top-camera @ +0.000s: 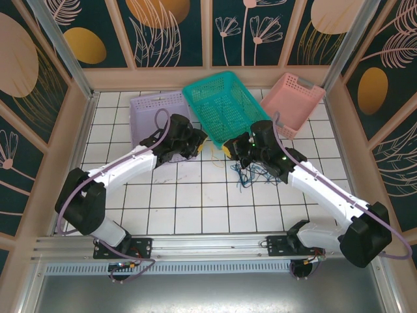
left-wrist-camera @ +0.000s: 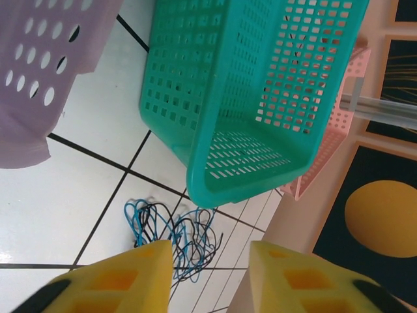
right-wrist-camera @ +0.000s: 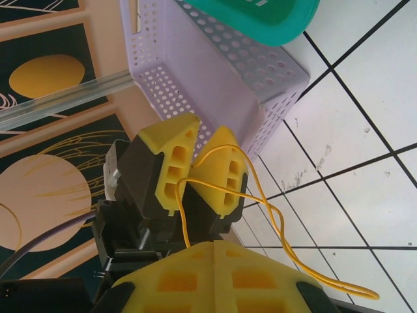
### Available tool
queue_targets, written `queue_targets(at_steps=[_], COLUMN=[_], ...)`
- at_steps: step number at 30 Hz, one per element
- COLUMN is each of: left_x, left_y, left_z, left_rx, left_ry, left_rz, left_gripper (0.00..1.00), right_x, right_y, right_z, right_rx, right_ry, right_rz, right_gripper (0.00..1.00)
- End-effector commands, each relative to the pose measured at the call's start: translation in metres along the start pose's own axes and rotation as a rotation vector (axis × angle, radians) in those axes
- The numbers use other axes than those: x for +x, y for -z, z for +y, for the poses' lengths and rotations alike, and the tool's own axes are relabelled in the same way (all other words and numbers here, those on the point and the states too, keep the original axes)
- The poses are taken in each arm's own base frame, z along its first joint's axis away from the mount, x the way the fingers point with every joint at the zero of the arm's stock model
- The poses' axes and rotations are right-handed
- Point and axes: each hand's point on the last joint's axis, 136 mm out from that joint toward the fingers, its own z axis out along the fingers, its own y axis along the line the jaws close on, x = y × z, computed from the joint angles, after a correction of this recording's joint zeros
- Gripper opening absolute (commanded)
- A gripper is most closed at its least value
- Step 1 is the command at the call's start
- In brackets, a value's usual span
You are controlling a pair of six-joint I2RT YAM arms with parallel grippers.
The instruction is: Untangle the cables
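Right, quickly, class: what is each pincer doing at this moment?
Left pincer: open, holding nothing.
Right pincer: closed on a yellow wire.

Table (top-camera: 189, 195) of glossy white tile; teal basket (left-wrist-camera: 215, 78) and lavender basket (left-wrist-camera: 32, 85) of smooth, perforated, slightly shiny plastic.

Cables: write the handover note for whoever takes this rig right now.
Left gripper: open, holding nothing, the tangle just ahead of its fingers.
Right gripper: shut, apparently on the yellow wire, which loops loose over the tiles.
The tangle, blue and black, lies ungripped beside the teal basket.
Done: yellow wire looks clear of the tangle.
Left: separate blue from black.
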Motion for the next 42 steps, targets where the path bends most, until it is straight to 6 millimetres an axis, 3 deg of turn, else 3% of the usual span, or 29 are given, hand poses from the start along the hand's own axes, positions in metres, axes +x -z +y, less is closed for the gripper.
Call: queue_targets(at_steps=[1,3,5,6,11,15,20,26,36,39,42], left_x=[0.003,0.003,0.001,0.000,-0.020,-0.048,-0.078,-0.098,-0.117,-0.117,-0.110], left_y=[-0.001,-0.003,-0.003,-0.003,0.002,0.014,0.034,0.051,0.068,0.073,0.070], left_z=[-0.012,-0.011,-0.012,-0.012,-0.002,0.012,0.034,0.049,0.053,0.048,0.056], left_rx=[0.048,0.046,0.047,0.046,0.001,-0.036,-0.074,-0.098,-0.103,-0.078,-0.046], left_ry=[-0.007,-0.006,-0.006,-0.009,-0.027,-0.019,0.013,0.038,0.067,0.093,0.168], left_rz=[0.023,0.025,0.017,0.011,-0.038,-0.098,-0.174,-0.233,-0.287,-0.291,-0.262], left_gripper=[0.29,0.19,0.01,0.00,0.00,0.00,0.00,0.00,0.00,0.00,0.00], right_x=[0.005,0.005,0.005,0.005,0.001,-0.006,-0.020,-0.043,-0.048,-0.051,-0.055], right_y=[0.010,0.010,0.010,0.010,0.023,0.053,0.088,0.119,0.130,0.131,0.134], right_z=[0.022,0.021,0.021,0.020,0.028,0.045,0.036,0.029,0.017,0.009,0.001], right_rx=[-0.067,-0.068,-0.068,-0.066,-0.093,-0.166,-0.207,-0.249,-0.170,-0.134,-0.136], right_ry=[0.008,0.007,0.009,0.010,0.074,0.184,0.182,0.161,0.322,0.358,0.357], right_rz=[0.014,0.015,0.015,0.017,-0.008,-0.095,-0.212,-0.316,-0.358,-0.379,-0.413], right_gripper=[0.00,0.00,0.00,0.00,0.00,0.00,0.00,0.00,0.00,0.00,0.00])
